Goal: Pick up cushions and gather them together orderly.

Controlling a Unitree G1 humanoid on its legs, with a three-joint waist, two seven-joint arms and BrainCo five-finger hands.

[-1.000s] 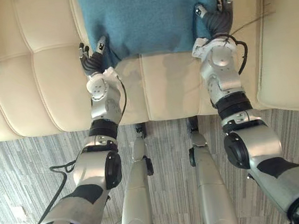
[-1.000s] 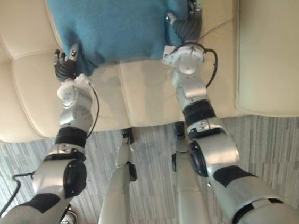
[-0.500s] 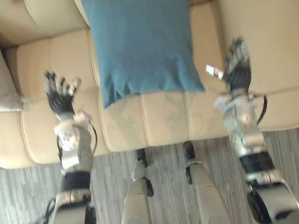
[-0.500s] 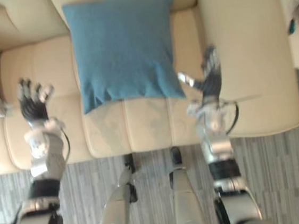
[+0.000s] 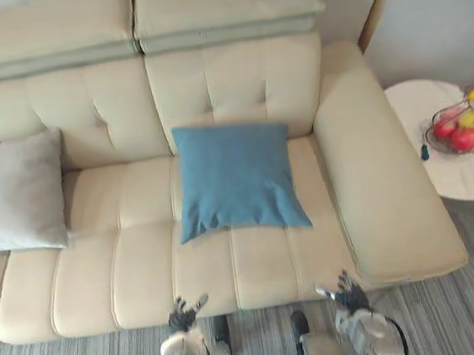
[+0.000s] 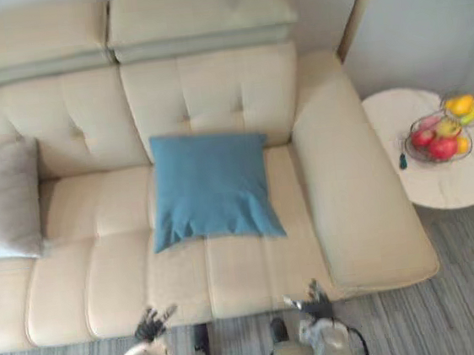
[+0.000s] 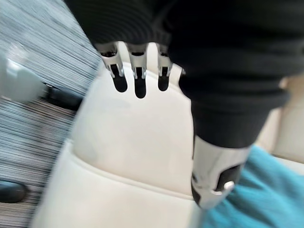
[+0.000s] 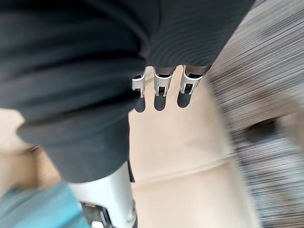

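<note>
Blue cushion [image 5: 237, 176] lies mid-seat on the sofa [image 5: 236, 84], grey cushion [image 5: 14, 194] well apart at 9 o'clock, so gathering looks unfinished; left robot hand [image 5: 182, 315] and right robot hand [image 5: 347, 293] hang at 6 o'clock, fingers spread, holding nothing.

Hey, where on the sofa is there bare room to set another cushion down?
Widest bare seat lies between the grey cushion and the blue cushion. Another free strip runs along the seat's front edge, before the blue cushion. Between it and the armrest is tight.

Left robot hand [image 5: 182, 316], right robot hand [image 5: 347, 293] now off blue cushion [image 5: 237, 177], near sofa [image 5: 146, 280] edge.
</note>
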